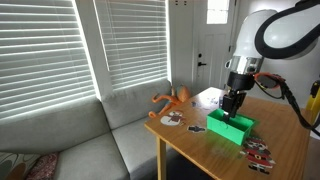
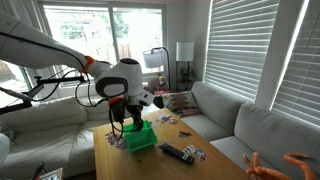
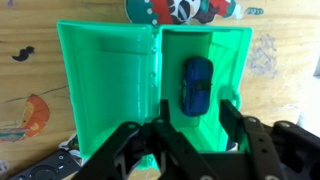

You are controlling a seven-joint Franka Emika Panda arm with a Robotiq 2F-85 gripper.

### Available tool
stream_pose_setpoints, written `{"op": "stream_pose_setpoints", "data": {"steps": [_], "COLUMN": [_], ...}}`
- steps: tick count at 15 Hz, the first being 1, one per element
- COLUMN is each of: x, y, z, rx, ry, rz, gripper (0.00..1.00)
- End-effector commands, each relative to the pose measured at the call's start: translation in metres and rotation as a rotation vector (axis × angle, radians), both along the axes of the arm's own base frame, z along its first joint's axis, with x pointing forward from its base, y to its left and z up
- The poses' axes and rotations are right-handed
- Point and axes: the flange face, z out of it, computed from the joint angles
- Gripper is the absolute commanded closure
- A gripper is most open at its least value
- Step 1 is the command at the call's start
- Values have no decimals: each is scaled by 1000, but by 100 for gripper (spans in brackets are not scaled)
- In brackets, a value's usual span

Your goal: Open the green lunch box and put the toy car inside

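green lunch box (image 3: 110, 80) is open on the wooden table (image 3: 25, 40), lid folded out flat beside the base, hinge between the two halves
blue toy car (image 3: 197, 83) lies inside the base half, lengthwise, about mid-compartment, clear of the walls
gripper (image 3: 197, 125) sits straight above the box's base half, jaws about half open, nothing held, car visible in the gap between them
in both exterior views the gripper points straight down just over the box; can't tell if it touches the rim
printed cutout (image 3: 180, 8) lies on the table just past the box's far edge
orange toy (image 1: 172, 98) is well apart from the box, towards the table edge by the grey sofa (image 1: 100, 140)
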Motion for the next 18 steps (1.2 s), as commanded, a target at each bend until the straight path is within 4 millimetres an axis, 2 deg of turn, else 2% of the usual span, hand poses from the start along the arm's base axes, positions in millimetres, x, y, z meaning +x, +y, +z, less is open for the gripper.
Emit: {"op": "stream_pose_setpoints", "data": {"steps": [1, 3, 4, 9, 12, 15, 18], "x": [-6, -9, -10, -24, -41, -57, -67], "y": [-1, -2, -4, -15, -28, -41, -52], "z": [20, 37, 47, 105, 139, 167, 185], "rx": [33, 34, 27, 30, -15, -60, -100], "ry": [-44, -70, -88, -157, -113, -83, -84], "rz": [-23, -23, -19, -12, 14, 22, 24], "gripper": [15, 2, 0, 0, 0, 0, 0]}}
